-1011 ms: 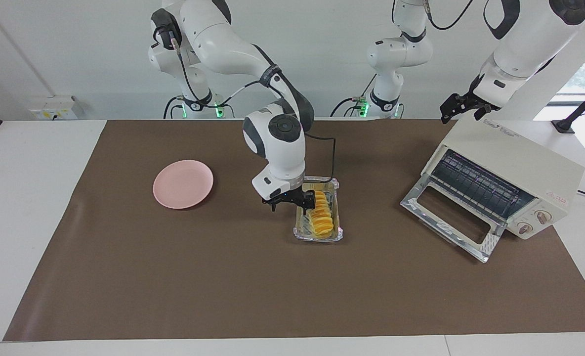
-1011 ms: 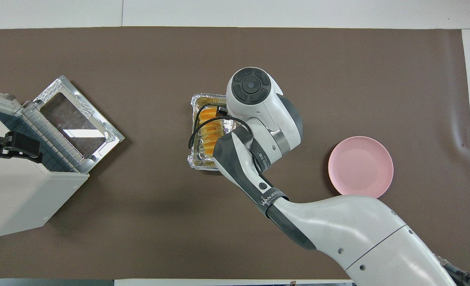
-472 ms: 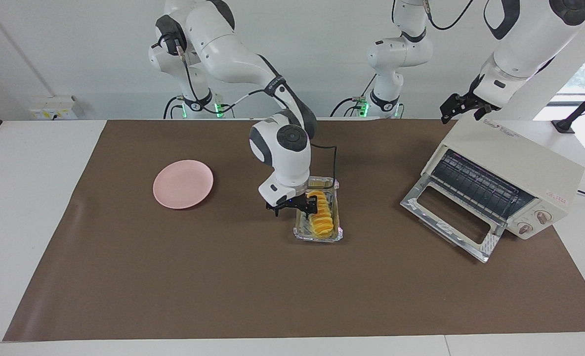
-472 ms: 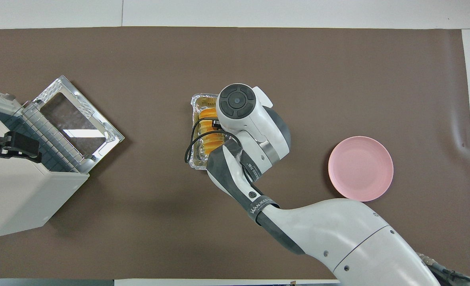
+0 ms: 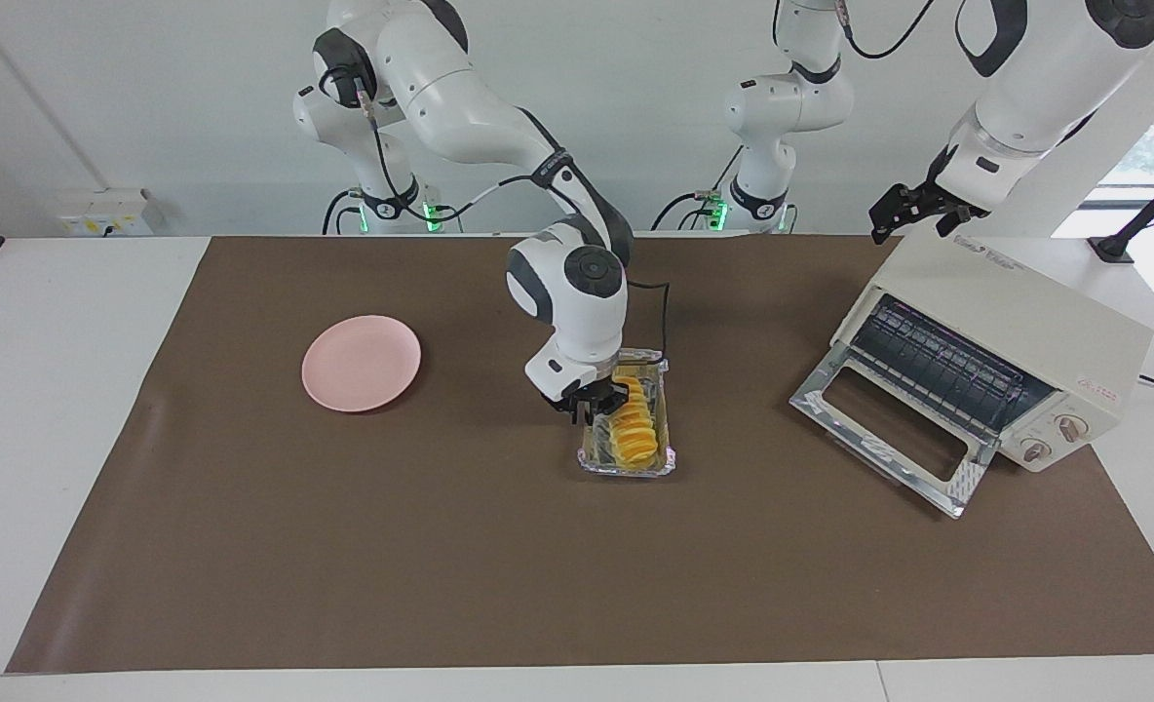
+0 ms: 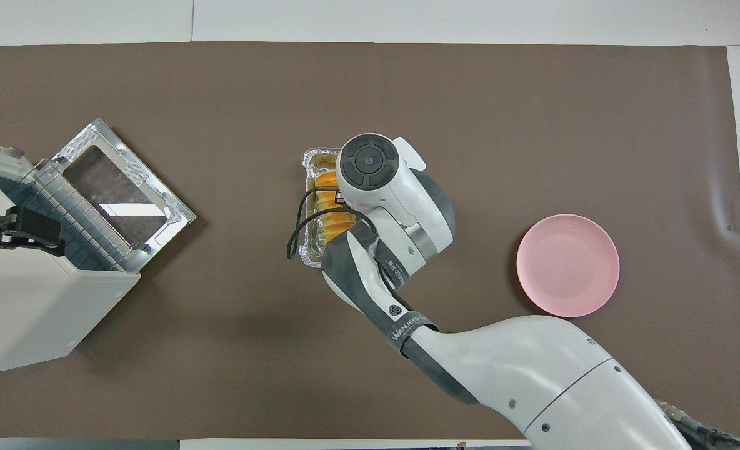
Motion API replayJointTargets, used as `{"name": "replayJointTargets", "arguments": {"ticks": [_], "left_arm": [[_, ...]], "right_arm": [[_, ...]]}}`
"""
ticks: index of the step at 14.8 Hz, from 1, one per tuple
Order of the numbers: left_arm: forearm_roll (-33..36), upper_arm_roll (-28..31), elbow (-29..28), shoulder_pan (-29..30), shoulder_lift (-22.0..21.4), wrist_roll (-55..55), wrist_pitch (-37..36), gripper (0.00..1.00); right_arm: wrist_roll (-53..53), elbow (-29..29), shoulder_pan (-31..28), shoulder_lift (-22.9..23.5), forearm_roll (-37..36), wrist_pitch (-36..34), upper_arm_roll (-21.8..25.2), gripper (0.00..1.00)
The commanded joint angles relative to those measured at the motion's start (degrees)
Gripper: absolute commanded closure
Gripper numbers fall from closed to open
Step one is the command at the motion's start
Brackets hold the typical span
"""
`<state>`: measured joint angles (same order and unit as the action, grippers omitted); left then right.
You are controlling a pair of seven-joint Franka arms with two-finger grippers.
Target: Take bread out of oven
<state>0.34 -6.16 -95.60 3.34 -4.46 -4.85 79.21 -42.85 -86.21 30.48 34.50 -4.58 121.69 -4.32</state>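
The bread, a ridged golden-yellow loaf, lies in a silver foil tray in the middle of the brown mat, outside the oven. My right gripper is down at the tray's long rim toward the right arm's end, beside the bread, with its fingertips shut together on that rim. From overhead, its wrist covers much of the tray and bread. The oven's glass door hangs open, with a bare rack inside. My left gripper waits open over the oven's top.
A pink plate sits on the mat toward the right arm's end, about level with the tray. The open oven door juts onto the mat toward the tray. A black cable loops from the right wrist over the tray.
The right gripper's fingers, spread on either side of the tray's rim a second ago, have closed together there. Its wrist swung slightly toward the tray. Tray, bread and left arm stayed put.
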Motion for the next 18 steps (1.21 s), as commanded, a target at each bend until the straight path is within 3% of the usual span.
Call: {"name": "replayJointTargets", "arguments": {"ticks": [1,4,6,9,12,18], "left_arm": [[-1.14,-0.08,-1.08,0.7,-1.17,0.28,1.03,0.0],[-1.14,-0.08,-1.08,0.7,-1.26,0.28,1.03,0.0],[-1.14,-0.08,-1.08,0.7,-1.26,0.28,1.03,0.0],[-1.14,-0.08,-1.08,0.7,-1.26,0.28,1.03,0.0],[-1.14,-0.08,-1.08,0.7,-1.17,0.28,1.03,0.0],[-1.14,-0.08,-1.08,0.7,-1.26,0.28,1.03,0.0]], "right_arm": [[1.1,0.69,-0.51,-0.66,-0.16,-1.1,0.01,1.0],[2.06,5.07,-2.08,-0.31,0.01,-8.29,-0.08,1.0],[7.83,11.04,-6.55,-0.31,5.26,-14.96,0.01,1.0],[16.46,14.58,-14.37,-0.57,7.75,-18.15,-0.07,1.0],[24.54,14.93,-19.04,-0.92,7.49,-17.55,0.19,1.0],[42.75,10.45,-31.09,0.39,8.01,-9.29,0.45,1.0]]}}
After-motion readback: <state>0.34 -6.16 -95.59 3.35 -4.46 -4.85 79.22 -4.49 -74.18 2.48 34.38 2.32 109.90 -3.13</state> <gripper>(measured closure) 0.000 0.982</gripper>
